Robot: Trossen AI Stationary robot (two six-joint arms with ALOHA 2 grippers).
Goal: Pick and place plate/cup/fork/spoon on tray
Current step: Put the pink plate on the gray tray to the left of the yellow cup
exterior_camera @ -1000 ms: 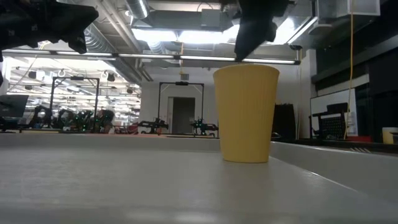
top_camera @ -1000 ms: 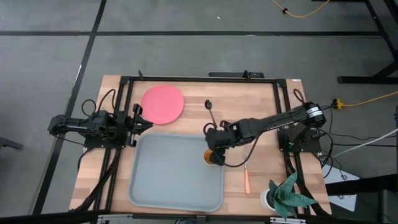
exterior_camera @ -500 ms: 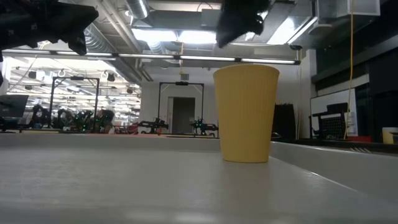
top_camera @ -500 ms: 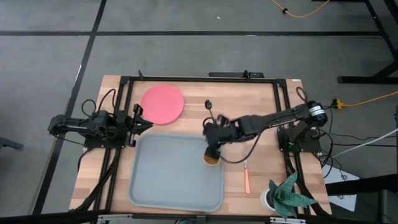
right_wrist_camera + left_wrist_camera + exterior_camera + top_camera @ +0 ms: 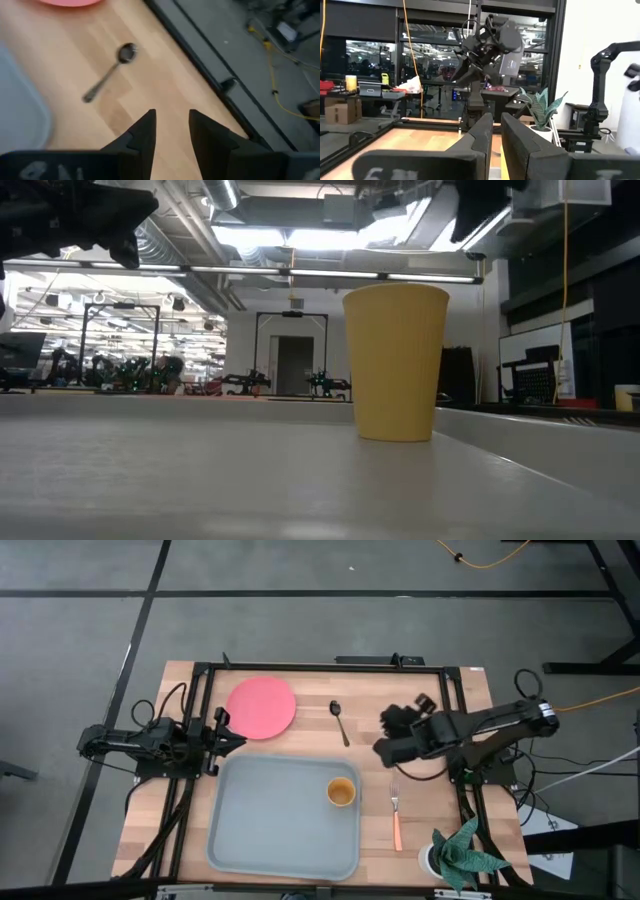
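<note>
The orange-yellow cup (image 5: 341, 792) stands upright on its base in the right part of the grey tray (image 5: 270, 830); it also shows in the low view (image 5: 396, 363). The coral-pink plate (image 5: 261, 707) lies on the table beyond the tray. The dark spoon (image 5: 340, 722) lies to the plate's right and shows in the right wrist view (image 5: 107, 80). The orange-handled fork (image 5: 396, 820) lies right of the tray. My right gripper (image 5: 392, 720) hovers open and empty, right of the spoon. My left gripper (image 5: 225, 735) waits shut at the tray's far left corner.
A white pot with a green plant (image 5: 462, 852) stands at the table's near right corner. A black frame (image 5: 320, 667) runs round the table's edges. Bare wood shows between the spoon and the fork.
My right gripper has left the cup's rim, risen, and gone toward the table's far right, ending right of the spoon. The cup stays upright in the same place on the tray. The fork, earlier partly hidden under the arm, now shows whole.
</note>
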